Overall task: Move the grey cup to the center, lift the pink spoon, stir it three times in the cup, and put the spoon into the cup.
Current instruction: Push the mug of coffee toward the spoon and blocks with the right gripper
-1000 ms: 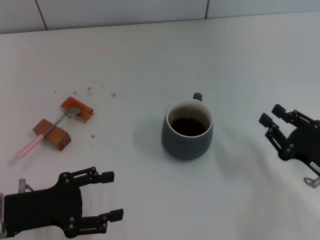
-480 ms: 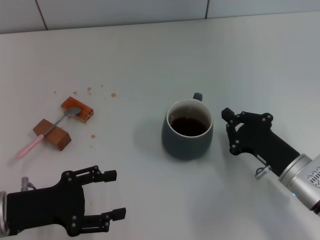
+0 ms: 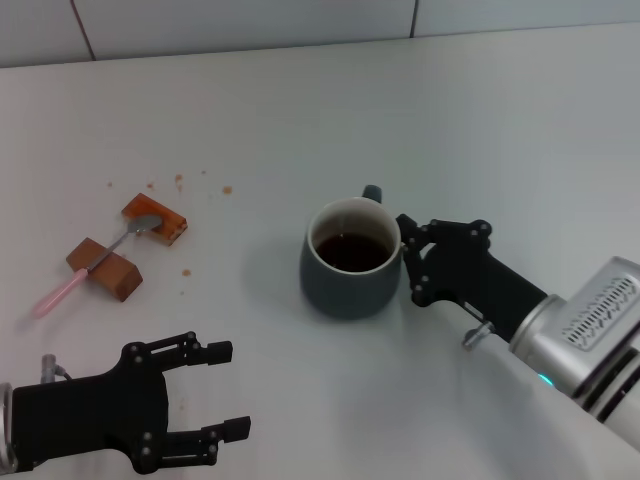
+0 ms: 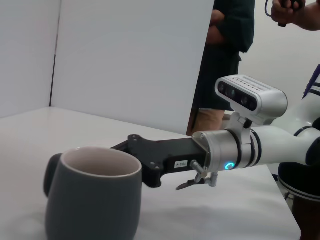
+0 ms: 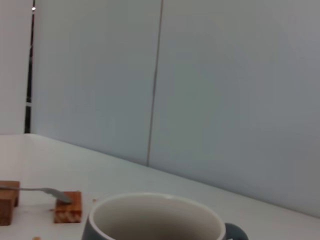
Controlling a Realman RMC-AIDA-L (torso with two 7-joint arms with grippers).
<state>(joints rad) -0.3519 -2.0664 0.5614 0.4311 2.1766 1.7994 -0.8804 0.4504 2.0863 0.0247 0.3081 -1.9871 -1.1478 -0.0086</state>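
Shifted leftward, grey cup (image 3: 348,262), right end effector (image 3: 410,262) touching its side

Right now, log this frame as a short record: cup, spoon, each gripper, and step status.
cup: grey cup upright, dark liquid inside
spoon: pink spoon lying across two wooden blocks, untouched
right gripper: right gripper against the cup's side, fingers closed
left gripper: left gripper open, low at the near left, idle
step: cup being moved; spoon not yet lifted

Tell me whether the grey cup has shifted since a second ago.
Yes. The grey cup has slid toward the wooden blocks, which stayed put, with the right claw against its side.
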